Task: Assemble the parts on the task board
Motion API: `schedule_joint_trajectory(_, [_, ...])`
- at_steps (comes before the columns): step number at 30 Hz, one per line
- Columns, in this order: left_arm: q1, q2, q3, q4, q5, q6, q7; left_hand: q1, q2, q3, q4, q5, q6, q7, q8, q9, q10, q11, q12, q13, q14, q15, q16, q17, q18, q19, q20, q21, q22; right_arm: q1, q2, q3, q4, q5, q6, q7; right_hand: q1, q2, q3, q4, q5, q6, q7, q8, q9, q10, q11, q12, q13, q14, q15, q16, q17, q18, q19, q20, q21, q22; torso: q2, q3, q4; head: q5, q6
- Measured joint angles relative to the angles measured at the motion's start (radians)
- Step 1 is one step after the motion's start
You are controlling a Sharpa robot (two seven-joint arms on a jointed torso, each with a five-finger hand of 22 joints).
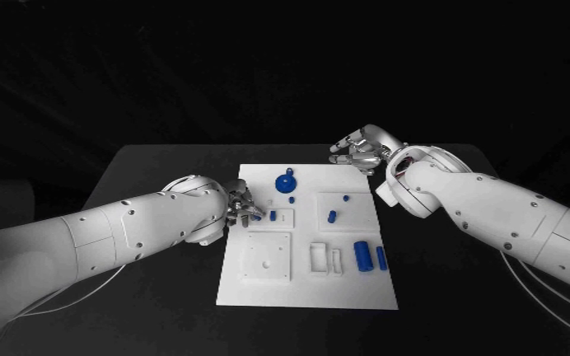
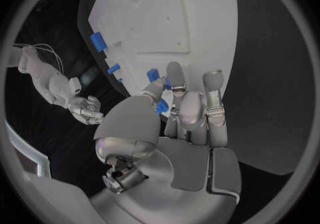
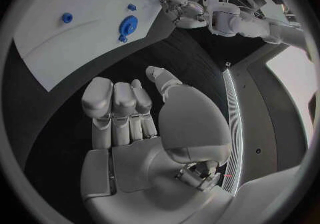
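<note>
The flat white rectangular task board [image 1: 306, 245] lies in the middle of the matte black surface [image 1: 166, 166], its long side running from the centre of the head view toward the bottom. At its left edge, about mid-frame, the left silver many-fingered hand [image 1: 241, 210] pinches a small blue block-shaped part [image 2: 162, 106] between thumb and fingertip; in the left wrist view the piece sits right at the fingertips, over the board's edge. Just right of that hand, two small blue pegs [image 1: 273, 216] stand on the board, and above them a round blue knob-like part [image 1: 285, 182]. Two blue cylinders [image 1: 363, 255] lie toward the board's lower right, beside raised white rectangular fixtures [image 1: 320, 257]. The right silver hand [image 1: 359, 152] hovers at the board's upper right corner, off its edge, holding nothing, its fingers loosely curled side by side and the thumb apart.
</note>
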Motion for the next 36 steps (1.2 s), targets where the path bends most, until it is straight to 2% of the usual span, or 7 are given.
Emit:
schedule_joint_trajectory(2, [0.0, 0.0, 0.0, -0.001, 0.003, 0.005, 0.0, 0.0, 0.0, 0.0, 0.0, -0.002, 0.0, 0.0, -0.001, 0.021, 0.0, 0.0, 0.0, 0.0, 0.0, 0.0, 0.0, 0.0, 0.0, 0.0, 0.0, 0.0, 0.0, 0.0, 0.0, 0.0, 0.0, 0.0, 0.0, 0.0, 0.0, 0.0, 0.0, 0.0, 0.0, 0.0, 0.0, 0.0, 0.0, 0.0, 0.0, 0.0, 0.0, 0.0, 0.0, 0.0, 0.0, 0.0, 0.0, 0.0, 0.0, 0.0, 0.0, 0.0, 0.0004, 0.0, 0.0])
schedule_joint_trajectory(27, [0.001, 0.003, 0.001, -0.018, 0.032, 0.021, 0.005, 0.0, 0.0, -0.003, -0.003, -0.006, 0.004, 0.004, -0.003, 0.022, 0.0, 0.0, -0.004, 0.0, 0.001, 0.002, 0.0, -0.007, 0.0, 0.0, 0.0, -0.004, 0.0, 0.0, -0.002, 0.0, 0.001, 0.001, 0.002, 0.0, 0.0, 0.0, 0.0, 0.0, 0.004, 0.0, 0.0, 0.0, 0.0, 0.0, 0.0, 0.0, 0.0, 0.0, 0.0, 0.0, 0.0, 0.0, 0.0, 0.0, 0.0, 0.0, 0.0, 0.0002, 0.0, -0.004, 0.003])
schedule_joint_trajectory(29, [0.001, 0.006, 0.002, -0.023, 0.033, 0.024, 0.005, 0.0, 0.0, -0.003, -0.003, -0.013, 0.003, 0.003, -0.003, 0.029, 0.0, 0.0, -0.004, 0.0, 0.001, 0.002, 0.0, -0.01, 0.0, 0.0, 0.0, -0.004, 0.0, 0.0, -0.002, 0.0, 0.001, 0.001, 0.002, 0.0, 0.0, 0.0, 0.002, 0.002, 0.004, 0.0, 0.0, 0.0, 0.0, 0.0, 0.0, 0.0, 0.0, 0.0, 0.0, 0.0, 0.0, 0.0, 0.0, 0.0, 0.0, 0.0, 0.0, 0.0003, 0.0, -0.003, 0.003])
schedule_joint_trajectory(32, [0.002, 0.012, 0.002, -0.03, 0.036, 0.031, 0.003, 0.0, 0.0, -0.003, -0.003, -0.076, 0.001, 0.001, -0.003, 0.03, 0.0, 0.0, -0.008, 0.0, 0.001, 0.002, -0.007, -0.017, 0.0, -0.002, 0.002, -0.013, 0.0, 0.0, -0.002, 0.0, 0.001, 0.001, 0.003, 0.0, 0.0, 0.0, 0.003, 0.003, 0.004, 0.0, 0.0, 0.0, 0.0, 0.0, 0.0, 0.0, 0.0, 0.0, 0.0, 0.0, 0.0, 0.0, 0.0, 0.0, 0.0, 0.0, 0.0, 0.0003, 0.0002, -0.002, 0.003])
schedule_joint_trajectory(36, [0.004, 0.018, 0.003, -0.037, 0.04, 0.045, -0.002, 0.007, 0.007, -0.01, -0.01, -0.099, 0.001, 0.001, -0.006, 0.021, 0.0, 0.0, -0.014, 0.0, 0.001, 0.002, -0.007, -0.023, 0.0, -0.004, 0.004, -0.024, 0.0, 0.0, -0.002, 0.0, 0.001, 0.002, 0.003, 0.0, 0.0, 0.0, 0.003, 0.003, 0.004, 0.0, 0.0, 0.0, 0.0, 0.0, 0.0, 0.0, 0.0, 0.0, 0.0, 0.0, 0.0, 0.0, 0.0, 0.0, 0.0, 0.0, 0.0, 0.0006, 0.0001, -0.002, 0.003])
